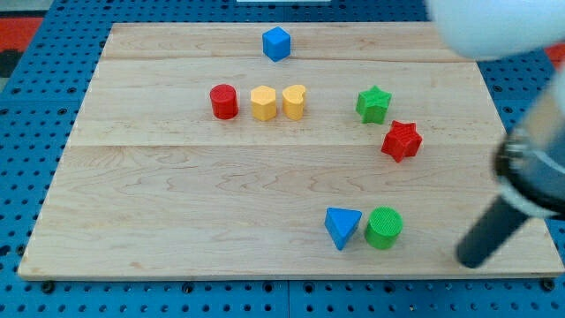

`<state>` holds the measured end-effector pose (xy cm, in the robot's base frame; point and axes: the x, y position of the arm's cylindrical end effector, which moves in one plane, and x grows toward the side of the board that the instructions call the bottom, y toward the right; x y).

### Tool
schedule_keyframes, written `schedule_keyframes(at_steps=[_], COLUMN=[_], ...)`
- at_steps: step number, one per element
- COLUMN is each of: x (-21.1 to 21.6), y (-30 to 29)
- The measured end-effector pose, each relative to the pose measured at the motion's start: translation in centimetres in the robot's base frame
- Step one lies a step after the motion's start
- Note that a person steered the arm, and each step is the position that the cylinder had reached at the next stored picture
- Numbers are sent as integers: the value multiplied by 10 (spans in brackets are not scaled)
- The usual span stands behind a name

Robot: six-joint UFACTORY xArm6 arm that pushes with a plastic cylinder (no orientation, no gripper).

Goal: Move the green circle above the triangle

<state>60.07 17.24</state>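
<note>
The green circle (384,228) stands near the board's bottom edge, right of centre. The blue triangle (342,227) lies just to its left, almost touching it. My rod comes in from the view's right, and my tip (470,261) is moving low over the board to the right of the green circle and slightly lower, about a block's width or two away from it.
A blue cube (276,43) sits near the top. A red cylinder (224,102), yellow hexagon (263,102) and yellow heart (294,102) form a row. A green star (373,104) and red star (402,140) lie at the right. The wooden board (177,212) has its right edge near my tip.
</note>
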Motion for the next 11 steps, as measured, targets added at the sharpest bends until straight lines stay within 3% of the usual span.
schedule_keyframes(at_steps=[2, 4, 5, 6, 8, 11], x=[-45, -23, -24, -52, -133, -195], y=[-156, -156, -96, -87, -163, -248])
